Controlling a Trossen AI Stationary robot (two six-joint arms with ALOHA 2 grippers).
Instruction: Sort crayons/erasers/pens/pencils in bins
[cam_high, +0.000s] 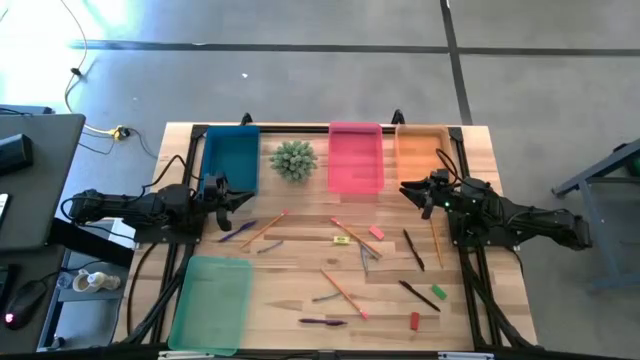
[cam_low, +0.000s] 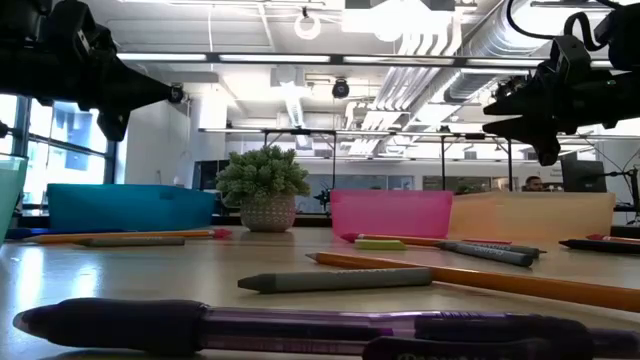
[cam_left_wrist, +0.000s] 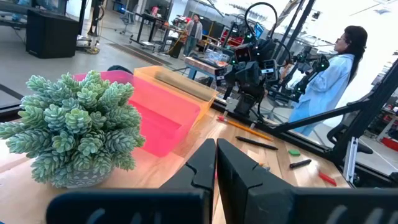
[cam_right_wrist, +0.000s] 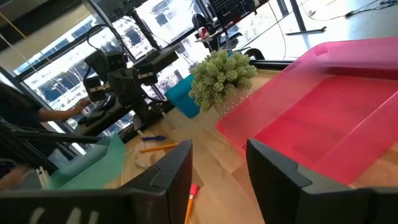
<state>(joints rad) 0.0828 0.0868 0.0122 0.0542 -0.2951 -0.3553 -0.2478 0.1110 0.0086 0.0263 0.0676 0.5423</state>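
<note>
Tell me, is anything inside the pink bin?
Nothing shows inside the pink rectangular plastic bin: the high view and the right wrist view show a bare floor. The near wall hides a little strip of the floor in the right wrist view, but from above that looks bare too.

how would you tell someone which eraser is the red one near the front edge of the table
Start at the light green bin at the table's near left corner, as the high view shows it, and follow that near edge across to the right side. The red eraser is a tiny block past the dark pen. The nearby green eraser sits farther in; only this one is red.
</note>
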